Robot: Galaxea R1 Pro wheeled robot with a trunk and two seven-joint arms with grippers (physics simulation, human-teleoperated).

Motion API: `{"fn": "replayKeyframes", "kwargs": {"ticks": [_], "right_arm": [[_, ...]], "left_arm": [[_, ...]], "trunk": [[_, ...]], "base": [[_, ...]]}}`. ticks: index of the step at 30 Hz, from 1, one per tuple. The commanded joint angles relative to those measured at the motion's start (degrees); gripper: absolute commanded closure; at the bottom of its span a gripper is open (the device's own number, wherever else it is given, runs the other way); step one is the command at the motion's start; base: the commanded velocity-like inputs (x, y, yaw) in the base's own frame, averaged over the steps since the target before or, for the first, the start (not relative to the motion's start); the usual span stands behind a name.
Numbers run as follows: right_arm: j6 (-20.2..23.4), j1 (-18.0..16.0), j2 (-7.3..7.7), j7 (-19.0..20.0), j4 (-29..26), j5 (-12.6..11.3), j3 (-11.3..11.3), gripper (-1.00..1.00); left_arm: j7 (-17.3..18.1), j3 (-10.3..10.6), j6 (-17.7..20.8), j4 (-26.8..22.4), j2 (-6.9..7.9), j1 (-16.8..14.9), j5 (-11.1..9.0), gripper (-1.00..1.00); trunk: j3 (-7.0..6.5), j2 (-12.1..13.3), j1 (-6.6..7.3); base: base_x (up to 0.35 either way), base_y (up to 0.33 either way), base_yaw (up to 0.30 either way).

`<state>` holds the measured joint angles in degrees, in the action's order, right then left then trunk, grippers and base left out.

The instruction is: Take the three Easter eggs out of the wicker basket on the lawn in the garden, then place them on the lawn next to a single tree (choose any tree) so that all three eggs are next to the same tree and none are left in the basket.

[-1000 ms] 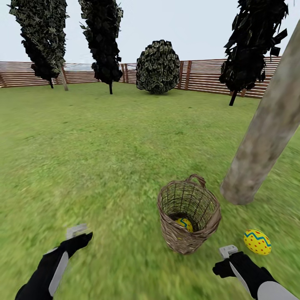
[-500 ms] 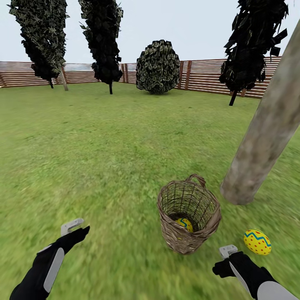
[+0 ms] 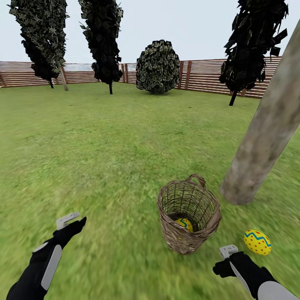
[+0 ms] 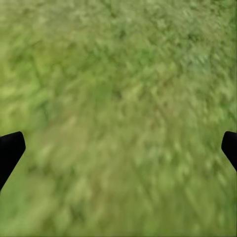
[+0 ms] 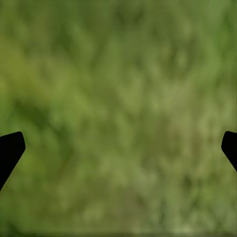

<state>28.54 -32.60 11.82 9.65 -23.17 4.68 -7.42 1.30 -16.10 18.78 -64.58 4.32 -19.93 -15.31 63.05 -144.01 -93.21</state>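
while both arms sit low at the near edge of the head view, the wicker basket (image 3: 188, 214) stands upright on the lawn (image 3: 104, 146), right of centre, its loop handle on the far rim; one easter egg in the basket (image 3: 184, 224) shows through the opening, low against the near wall; whether more eggs lie under it, cannot tell; a second egg on the grass (image 3: 257, 241) lies just right of the basket, apart from it, and near the foot of the grey-brown tree trunk (image 3: 262, 137) that leans up out of frame at right; trunk base meets the grass just behind and right of the basket.

left gripper (image 3: 70, 221) hangs over bare grass well left of the basket, pointing forward; in the left wrist view its two black fingertips (image 4: 10, 150) sit at opposite frame edges, so jaws spread wide with nothing between them but blurred grass; right gripper (image 3: 227, 258) is near the basket's right side, just this side of the grass egg, not touching either; right wrist view gives the same picture, fingertips (image 5: 10, 150) far apart, nothing held.

background: dark narrow trees (image 3: 100, 37), a round bush (image 3: 158, 66) and a slatted wooden fence (image 3: 200, 77) along the far edge of the lawn.
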Motion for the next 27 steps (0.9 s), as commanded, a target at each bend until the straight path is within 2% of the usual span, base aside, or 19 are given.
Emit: {"fn": "replayKeyframes", "kwargs": {"ticks": [1,8,20,27], "right_arm": [[0.29,-0.01,0.04,0.37,-0.12,0.51,-0.14,-1.00],[0.29,-0.01,-0.10,0.37,-0.12,0.38,-0.17,-1.00],[0.29,-0.01,-0.42,0.37,-0.12,0.50,-0.22,-1.00],[0.29,-0.01,-0.36,0.34,-0.12,0.51,-0.22,-1.00]], "left_arm": [[0.22,-0.09,0.21,0.18,-0.04,-0.02,-0.40,-1.00],[0.13,-0.04,0.37,2.60,-0.30,-0.02,-0.45,-1.00],[-0.10,0.01,0.55,3.58,-0.45,-0.02,-0.33,-1.00],[-0.24,0.24,0.55,5.79,-0.50,-0.02,-0.33,-1.00]], "trunk": [[0.05,-0.02,0.01],[0.05,-0.02,0.01],[-2.61,0.14,0.32],[-4.16,0.23,0.50]], "base": [[0.000,0.000,0.000],[0.000,0.000,0.000],[0.000,0.000,0.000],[0.000,0.000,0.000]]}}
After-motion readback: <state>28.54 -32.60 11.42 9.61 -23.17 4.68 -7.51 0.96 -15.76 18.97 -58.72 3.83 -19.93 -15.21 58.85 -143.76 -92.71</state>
